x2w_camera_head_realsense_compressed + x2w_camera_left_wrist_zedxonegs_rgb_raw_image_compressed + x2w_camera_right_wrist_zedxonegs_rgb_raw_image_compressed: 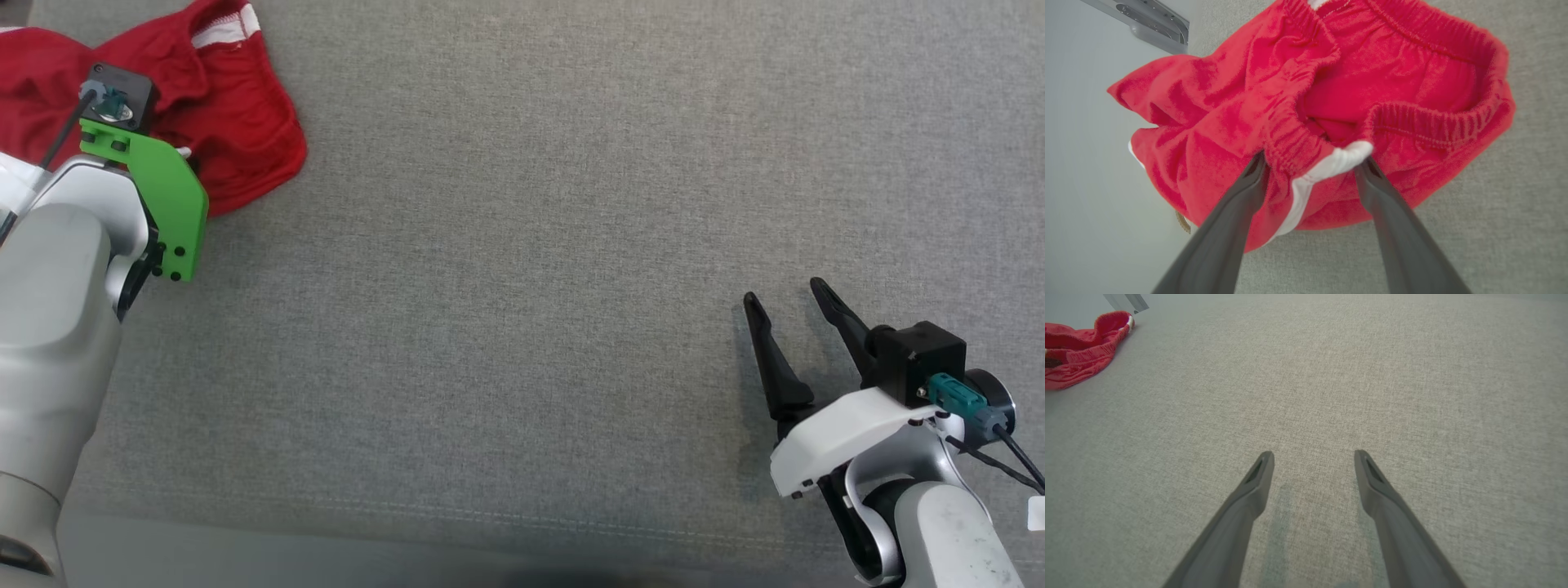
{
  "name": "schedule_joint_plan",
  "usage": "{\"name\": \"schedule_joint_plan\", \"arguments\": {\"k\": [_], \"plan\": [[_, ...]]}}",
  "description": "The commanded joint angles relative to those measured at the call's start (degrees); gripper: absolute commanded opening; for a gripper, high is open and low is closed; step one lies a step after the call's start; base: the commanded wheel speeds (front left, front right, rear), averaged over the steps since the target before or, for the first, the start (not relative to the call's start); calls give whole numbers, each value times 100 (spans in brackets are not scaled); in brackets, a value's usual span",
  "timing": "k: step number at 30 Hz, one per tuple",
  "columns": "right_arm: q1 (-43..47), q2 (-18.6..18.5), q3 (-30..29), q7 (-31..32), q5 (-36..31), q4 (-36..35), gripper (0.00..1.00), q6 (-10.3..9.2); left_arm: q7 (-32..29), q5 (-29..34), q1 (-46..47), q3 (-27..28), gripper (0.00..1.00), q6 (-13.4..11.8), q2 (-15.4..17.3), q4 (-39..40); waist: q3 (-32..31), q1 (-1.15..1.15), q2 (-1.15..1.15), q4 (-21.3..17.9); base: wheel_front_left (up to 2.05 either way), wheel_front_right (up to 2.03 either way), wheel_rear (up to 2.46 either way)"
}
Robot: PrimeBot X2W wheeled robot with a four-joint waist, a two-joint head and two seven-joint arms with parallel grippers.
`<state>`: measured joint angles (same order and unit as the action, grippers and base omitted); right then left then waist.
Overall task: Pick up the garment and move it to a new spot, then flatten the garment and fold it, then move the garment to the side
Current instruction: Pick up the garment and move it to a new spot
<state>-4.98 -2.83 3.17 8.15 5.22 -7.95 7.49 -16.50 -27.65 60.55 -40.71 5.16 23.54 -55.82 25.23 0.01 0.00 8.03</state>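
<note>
Garment (237, 122) up in the far left corner, a red bunched heap, and that is where the action is. Biggest thing out there is the grey cloth-covered surface (531, 286), wide and bare through the middle, which looks like the room needed for flattening and folding later on.

The heap itself is crumpled, waistband gaping, one edge lying close to the surface's left border. The pale left forearm (49, 286) reaches up over it, its green bracket (155, 196) covering the near edge of the cloth from the head camera.

Down at the wrist, the left gripper (1312, 159) is spread wide with its fingers planted either side of a raised ridge of fabric. Nothing pinched yet, by my read; the jaws straddle the fold so that closing would catch it. Good choice of spot, since a thick gathered ridge should hold better than a single loose layer.

The right gripper (784, 291) hangs low on the right, well apart from the cloth, fingers parted and empty, apparently kept clear until two hands are wanted.

Smallest detail: the white trim (1331, 163) sits right between the left fingertips, beside the elastic waistband (1433, 126).
</note>
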Motion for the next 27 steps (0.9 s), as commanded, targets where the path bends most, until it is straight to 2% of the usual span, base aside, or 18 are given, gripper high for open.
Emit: {"name": "schedule_joint_plan", "arguments": {"k": [1, 2, 15, 20, 27], "plan": [[-59, -14, -8, -25, -27, -34, 100, -1, 64, 32, 127, 19, 39, -51, -17, -36, 195, -1, 0, -143, 0, 0, 0], [-72, -14, -5, -33, -32, -21, 100, -1, 142, 60, 161, 11, 0, -85, -40, -85, 205, -1, 0, -141, 0, 0, 0], [-124, -15, 177, -311, 255, 461, 100, -1, 1000, 145, 556, -133, 0, -31, -417, -221, -306, -1, 0, -274, 0, 0, 0], [-122, -14, 242, -480, 411, 705, 100, -1, 1406, 254, 772, -255, 0, -14, -621, 12, -623, -1, 0, -457, 0, 0, 0], [-101, -14, 353, -743, 699, 1045, 100, -1, 1731, 128, 887, -285, 0, -23, -1116, 379, -1037, -1, 0, -894, 0, 0, 0]]}}
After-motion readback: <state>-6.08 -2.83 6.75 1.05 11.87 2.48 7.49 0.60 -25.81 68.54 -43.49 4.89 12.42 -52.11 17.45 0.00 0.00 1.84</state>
